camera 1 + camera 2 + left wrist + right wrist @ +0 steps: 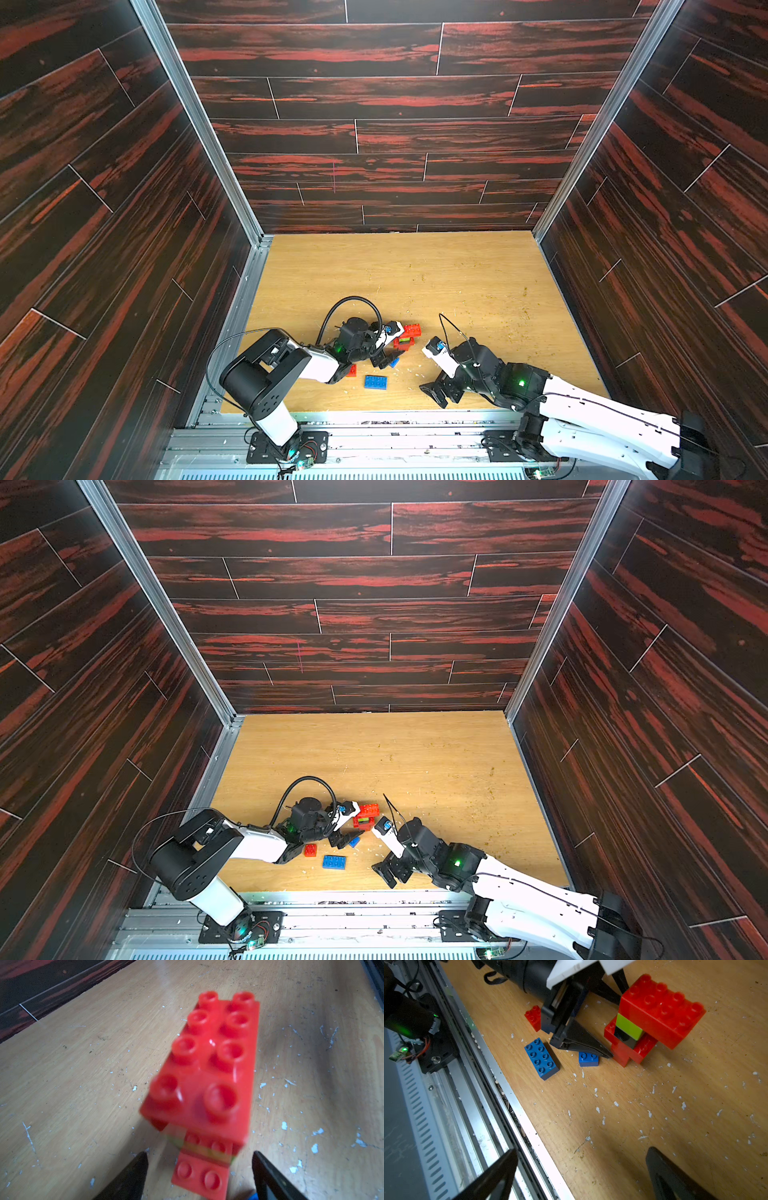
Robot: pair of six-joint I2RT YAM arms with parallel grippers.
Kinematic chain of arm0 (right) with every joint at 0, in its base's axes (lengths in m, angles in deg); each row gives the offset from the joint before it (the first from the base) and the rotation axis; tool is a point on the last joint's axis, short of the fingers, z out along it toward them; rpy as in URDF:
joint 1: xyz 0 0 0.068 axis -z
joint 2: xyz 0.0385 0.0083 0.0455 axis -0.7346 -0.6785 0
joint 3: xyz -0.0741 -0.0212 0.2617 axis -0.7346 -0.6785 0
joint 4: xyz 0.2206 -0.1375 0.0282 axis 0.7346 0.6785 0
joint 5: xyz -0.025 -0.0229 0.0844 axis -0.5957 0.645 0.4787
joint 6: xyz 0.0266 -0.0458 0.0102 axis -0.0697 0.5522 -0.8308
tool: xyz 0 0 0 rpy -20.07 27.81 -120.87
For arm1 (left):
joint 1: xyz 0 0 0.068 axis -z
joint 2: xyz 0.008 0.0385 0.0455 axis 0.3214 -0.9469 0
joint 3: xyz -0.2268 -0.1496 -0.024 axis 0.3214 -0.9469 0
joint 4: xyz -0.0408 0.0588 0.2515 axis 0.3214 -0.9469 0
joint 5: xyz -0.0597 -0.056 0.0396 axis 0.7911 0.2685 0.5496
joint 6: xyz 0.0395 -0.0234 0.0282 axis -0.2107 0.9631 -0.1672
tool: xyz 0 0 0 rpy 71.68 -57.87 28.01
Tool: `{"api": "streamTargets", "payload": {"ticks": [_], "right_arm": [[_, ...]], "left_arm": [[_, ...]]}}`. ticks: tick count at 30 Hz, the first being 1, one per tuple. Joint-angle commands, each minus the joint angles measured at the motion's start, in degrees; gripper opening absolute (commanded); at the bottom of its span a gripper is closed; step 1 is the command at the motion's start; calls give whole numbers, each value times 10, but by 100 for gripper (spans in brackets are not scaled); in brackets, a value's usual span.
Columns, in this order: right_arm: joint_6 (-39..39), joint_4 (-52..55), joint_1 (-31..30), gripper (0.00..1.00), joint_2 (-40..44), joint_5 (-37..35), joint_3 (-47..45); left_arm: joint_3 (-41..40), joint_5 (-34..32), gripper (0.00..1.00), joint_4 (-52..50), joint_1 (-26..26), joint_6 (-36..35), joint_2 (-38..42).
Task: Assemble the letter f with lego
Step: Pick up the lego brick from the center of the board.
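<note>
Closely, left pincer [198, 1153] astride lego [207, 1068], jaws apart

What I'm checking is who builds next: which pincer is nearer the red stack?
Left. The left pincer straddles the base of the red stack, jaws open; the right pincer hangs open, well apart from it.

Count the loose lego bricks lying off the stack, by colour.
Blue: 2, the blue oblong brick and the blue square brick
Red: 1, the red square brick
Total: 3 loose bricks in view, all lying apart from the stack
</note>
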Motion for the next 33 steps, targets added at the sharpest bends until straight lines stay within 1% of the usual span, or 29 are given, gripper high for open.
{"api": "streamTargets", "payload": {"ticks": [1, 5, 17, 21, 24, 28, 33], "right_arm": [[-4, 3, -8, 98, -7, 0, 13], [-4, 4, -9, 99, -18, 1, 17], [-2, 8, -17, 98, -29, -3, 28], [-1, 10, -17, 98, -32, -4, 31], [-2, 9, -19, 98, -35, -4, 31], [-2, 9, -18, 98, -39, -5, 30], [-3, 10, -19, 98, -39, -4, 30]], "left_arm": [[-17, 5, 77, 34, -3, 7, 17], [-29, 2, 72, 57, -3, 15, 14], [-35, 11, 67, 77, -3, 16, 17], [-39, 15, 63, 80, -3, 15, 18], [-39, 21, 57, 80, -5, 13, 19], [-39, 25, 53, 77, -4, 13, 19], [-42, 27, 51, 86, -5, 14, 19]]}}
